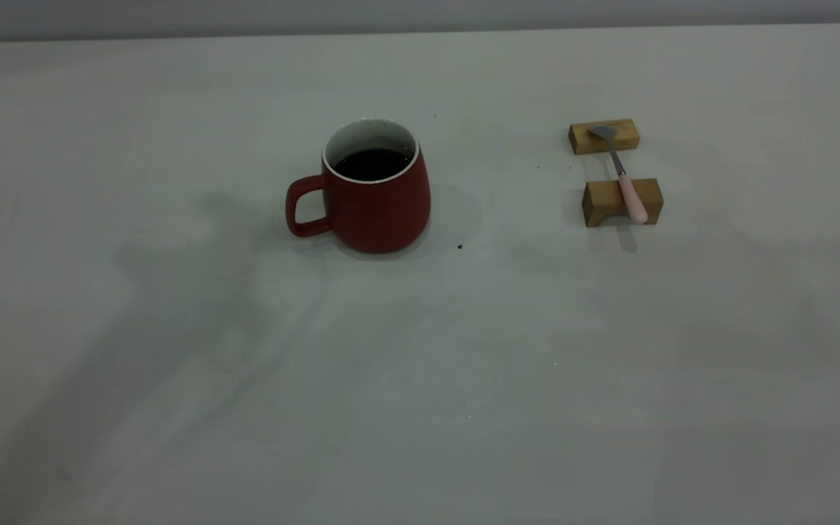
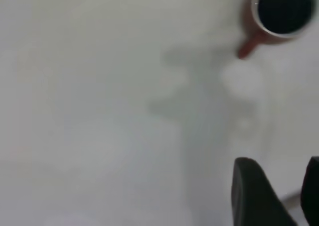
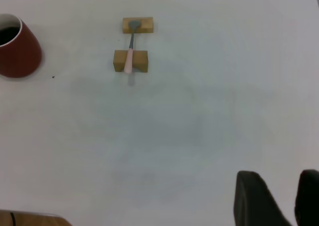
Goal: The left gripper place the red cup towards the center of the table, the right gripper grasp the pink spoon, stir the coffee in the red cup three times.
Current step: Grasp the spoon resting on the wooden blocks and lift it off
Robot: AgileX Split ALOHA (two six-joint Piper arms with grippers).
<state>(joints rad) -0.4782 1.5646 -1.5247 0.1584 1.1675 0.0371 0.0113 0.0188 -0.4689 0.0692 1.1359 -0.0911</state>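
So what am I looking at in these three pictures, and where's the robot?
The wide picture comes from a camera facing the table; both arms sit outside its edge. The other two come from cameras on the arms' wrists. The dark shapes in their corners are each arm's hand: the left hand and the right hand, both with fingers apart and holding nothing. On the table stands a red cup with dark coffee inside. To its right, apart from it, a pink spoon lies bridged across two small wooden blocks, its bowl on the farther one.
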